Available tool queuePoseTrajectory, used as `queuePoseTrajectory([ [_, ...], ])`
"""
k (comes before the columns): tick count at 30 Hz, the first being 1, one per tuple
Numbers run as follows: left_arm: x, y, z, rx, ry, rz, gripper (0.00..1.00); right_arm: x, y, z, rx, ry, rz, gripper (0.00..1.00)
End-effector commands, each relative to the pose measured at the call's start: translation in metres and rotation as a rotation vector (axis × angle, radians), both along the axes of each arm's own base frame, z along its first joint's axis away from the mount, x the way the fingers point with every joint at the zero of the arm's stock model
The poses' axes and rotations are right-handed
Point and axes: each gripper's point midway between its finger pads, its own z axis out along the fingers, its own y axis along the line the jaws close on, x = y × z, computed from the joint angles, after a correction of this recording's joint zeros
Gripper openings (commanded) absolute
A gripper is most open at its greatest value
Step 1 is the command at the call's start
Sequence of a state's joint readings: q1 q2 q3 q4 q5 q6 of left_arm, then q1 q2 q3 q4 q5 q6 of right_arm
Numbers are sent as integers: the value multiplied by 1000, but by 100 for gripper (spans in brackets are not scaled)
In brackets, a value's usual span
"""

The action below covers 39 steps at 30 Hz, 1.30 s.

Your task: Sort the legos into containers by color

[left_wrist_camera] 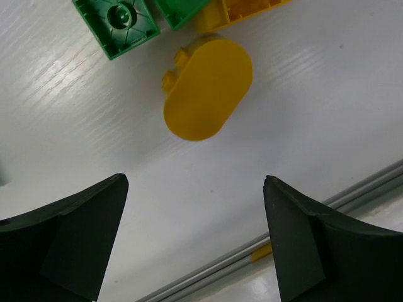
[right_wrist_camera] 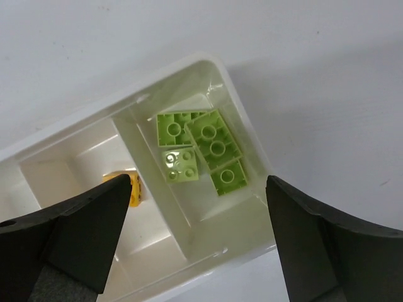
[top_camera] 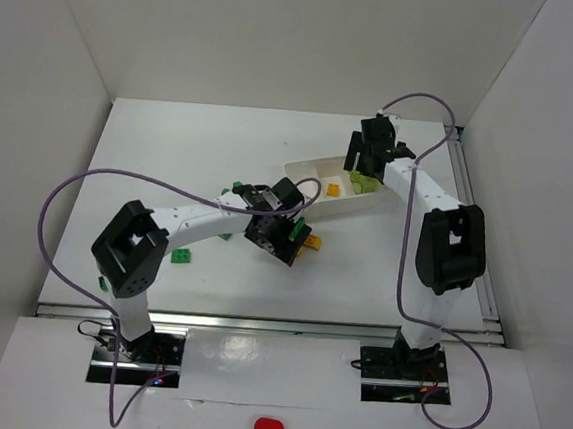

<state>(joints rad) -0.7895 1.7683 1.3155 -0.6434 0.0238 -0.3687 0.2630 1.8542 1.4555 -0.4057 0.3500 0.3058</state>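
1. Tray (right_wrist_camera: 217, 69) of white plastic lies beneath the right gripper (right_wrist_camera: 198, 184), whose fingers (right_wrist_camera: 75, 233) stand wide apart with nothing clamped between them.
2. The end compartment shows in the gap between the two fingers, just past their tips. It holds four pale yellow-green legos (right_wrist_camera: 214, 141), lying flat and packed against one another.
3. The middle compartment sits toward one finger and holds one yellow brick (right_wrist_camera: 132, 189), half hidden behind that fingertip.
4. The third compartment (right_wrist_camera: 50, 170) lies beyond the same finger. The finger and the frame edge cut it off, so I cannot tell its contents.
5. The left gripper (left_wrist_camera: 195, 182) hangs over the table (left_wrist_camera: 327, 126), right beside the tray, with its fingers spread and gripping nothing.
6. A rounded yellow piece (left_wrist_camera: 204, 88) lies on the table just beyond the gap between those fingertips, touched by neither.
7. Farther past it lie two dark green bricks (left_wrist_camera: 116, 25) and another yellow one (left_wrist_camera: 252, 6), close together.
8. From above, a loose green brick (top_camera: 179, 256) lies on the table beside the left arm, behind its fingers.
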Motion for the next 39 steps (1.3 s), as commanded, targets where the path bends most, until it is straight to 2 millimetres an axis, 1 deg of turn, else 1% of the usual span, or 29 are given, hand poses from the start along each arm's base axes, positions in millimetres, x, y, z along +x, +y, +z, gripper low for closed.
queuePoseTrajectory([
  [1, 16, -17, -4, 6, -51, -2, 97, 17, 1, 66, 49, -167, -8, 95],
  [2, 17, -18, -9, 9, -48, -3, 96, 14, 0, 71, 52, -177, -8, 95],
  [3, 18, -25, -9, 2, -59, -21, 95, 10, -2, 91, 63, -220, -22, 95],
  [5, 26, -24, -17, 37, -75, -6, 92, -4, -6, 91, 66, -204, -28, 95],
  [6, 29, -31, -16, 31, -92, -11, 91, -11, -8, 107, 75, -238, -27, 95],
  [8, 33, -32, -26, 52, -83, -8, 90, -27, -17, 104, 68, -216, -50, 95],
  [9, 38, -38, -25, 41, -94, -7, 88, -35, -20, 115, 73, -235, -50, 95],
  [10, 37, -37, -31, 51, -84, -8, 87, -43, -26, 110, 67, -220, -61, 95],
  [12, 42, -42, -36, 58, -85, -18, 81, -53, -34, 112, 67, -221, -85, 94],
  [13, 44, -45, -35, 53, -89, -18, 79, -61, -41, 118, 68, -227, -97, 94],
  [14, 46, -47, -32, 47, -95, -17, 76, -67, -51, 113, 51, -208, -123, 94],
  [15, 48, -48, -33, 47, -95, -17, 73, -70, -59, 116, 42, -210, -143, 94],
  [16, 52, -52, -28, 36, -110, -25, 59, -74, -65, 120, 37, -220, -150, 92],
  [17, 51, -52, -26, 40, -106, -25, 52, -78, -71, 119, 34, -213, -163, 92],
  [19, 50, -45, -23, 71, -100, -19, 41, -83, -85, 125, 26, -224, -190, 92],
  [20, 52, -47, -8, 54, -116, -18, 32, -83, -83, 125, 24, -220, -176, 92],
  [21, 51, -47, -1, 52, -118, -17, 27, -85, -89, 123, 20, -208, -189, 92],
  [22, 50, -45, 10, 54, -116, -18, 24, -87, -94, 127, 21, -219, -200, 92],
  [23, 50, -45, 19, 50, -125, -25, 23, -88, -94, 123, 19, -210, -200, 92],
  [24, 49, -47, 35, 20, -138, -29, 20, -90, -99, 121, 16, -199, -212, 92],
  [28, 50, -59, 93, -94, -160, -57, 19, -95, -101, 119, 29, -200, -220, 92],
  [29, 55, -68, 113, -142, -191, -73, 19, -95, -100, 119, 35, -199, -213, 92],
  [31, 63, -69, 132, -186, -207, -65, 19, -97, -103, 129, 42, -200, -231, 92],
  [32, 69, -74, 129, -200, -190, -56, 19, -96, -103, 134, 44, -211, -230, 92],
  [33, 82, -80, 146, -243, -218, -39, 19, -97, -103, 136, 44, -211, -230, 92],
  [34, 87, -87, 148, -258, -223, -44, 18, -97, -103, 136, 44, -211, -230, 92],
  [35, 100, -92, 133, -245, -204, -26, 16, -99, -103, 141, 46, -223, -230, 92],
  [36, 110, -102, 151, -280, -242, -26, 15, -99, -103, 141, 46, -223, -230, 92],
  [39, 137, -112, 146, -295, -256, 17, 15, -106, -106, 144, 50, -219, -233, 92],
])
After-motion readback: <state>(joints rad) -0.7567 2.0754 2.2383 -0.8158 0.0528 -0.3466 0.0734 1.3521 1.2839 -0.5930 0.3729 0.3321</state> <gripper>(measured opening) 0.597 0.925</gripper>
